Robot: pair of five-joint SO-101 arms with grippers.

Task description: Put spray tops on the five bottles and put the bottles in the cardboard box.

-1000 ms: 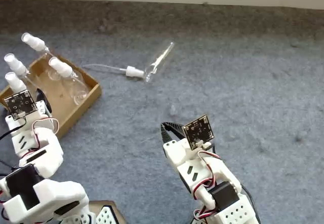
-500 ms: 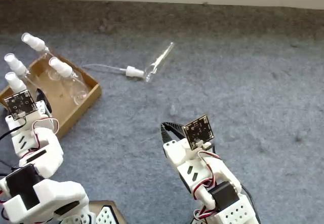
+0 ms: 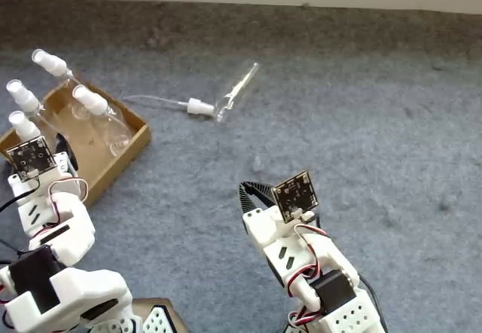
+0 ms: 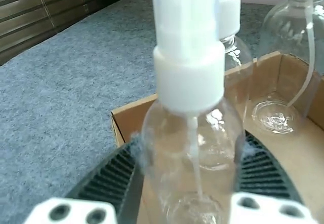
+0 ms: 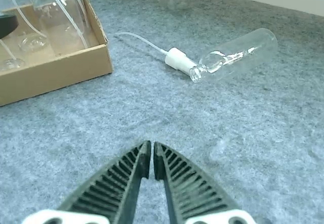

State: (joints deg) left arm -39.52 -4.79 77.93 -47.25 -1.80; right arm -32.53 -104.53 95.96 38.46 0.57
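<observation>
At the cardboard box [image 3: 113, 169], the left gripper [image 4: 190, 176] has its fingers clamped on an upright capped bottle [image 4: 190, 127], with 3 other capped bottles [image 3: 94, 114] standing inside. Releasing well means lowering it until its base seats, then opening without knocking the neighbours. The right gripper [image 5: 152, 158], fingers closed on nothing, hovers over the carpet [image 5: 253, 133], where the last bottle [image 5: 235, 54] lies just beside its loose spray top [image 5: 177, 59].

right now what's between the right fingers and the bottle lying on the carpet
Bare grey carpet, in the right wrist view; the loose spray top lies at the mouth of the bottle.
</observation>
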